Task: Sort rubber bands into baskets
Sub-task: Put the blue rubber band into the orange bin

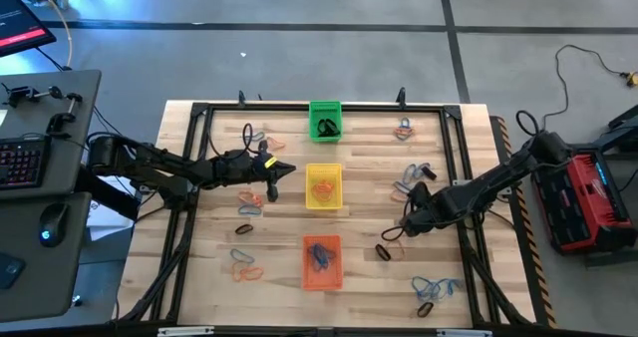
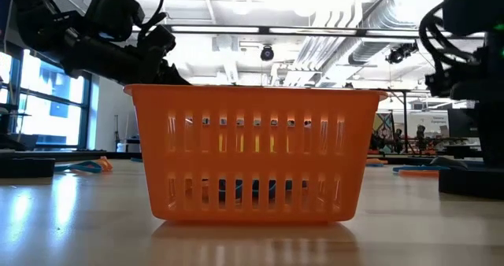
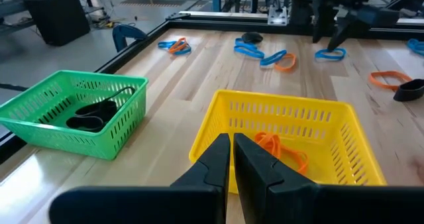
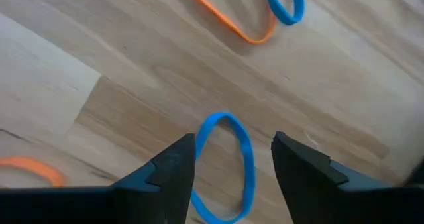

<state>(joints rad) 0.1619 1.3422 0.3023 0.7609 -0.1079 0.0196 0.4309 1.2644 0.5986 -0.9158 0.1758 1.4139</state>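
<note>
On the wooden tabletop (image 1: 209, 277), three baskets stand in a single column down the middle, apart from one another. Green basket (image 1: 324, 121) at the far end, holding black bands (image 3: 89, 114). Yellow basket (image 1: 323, 186) in the centre, holding orange bands (image 3: 281, 148). Orange basket (image 1: 321, 261) at the near end, with blue bands (image 1: 319, 254) inside; in the low view it stands in the middle of the frame.

Left arm reaches in from the left side. Left tool (image 1: 283, 169) sits just left of the yellow basket, fingers (image 3: 215, 161) pressed together, nothing seen between them. From the left wrist view the closed tips point at the yellow basket's near wall.

Right arm comes in from the right side. Right tool (image 1: 407, 227) is low over the tabletop, right of the gap between the yellow and orange baskets. Its jaws stand wide, one finger (image 4: 169, 168) on either side of a blue band (image 4: 228, 164) lying flat on the wood; band not gripped.

Loose rubber bands scattered both sides of the basket column: a mixed cluster on the left far side (image 1: 257, 136), orange and blue ones on the left near side (image 1: 244, 267), a blue cluster at the right near corner (image 1: 436, 289), one black band (image 1: 384, 251) just right of the orange basket. More orange and blue loops (image 4: 255, 15) lie beyond the right tool.
</note>
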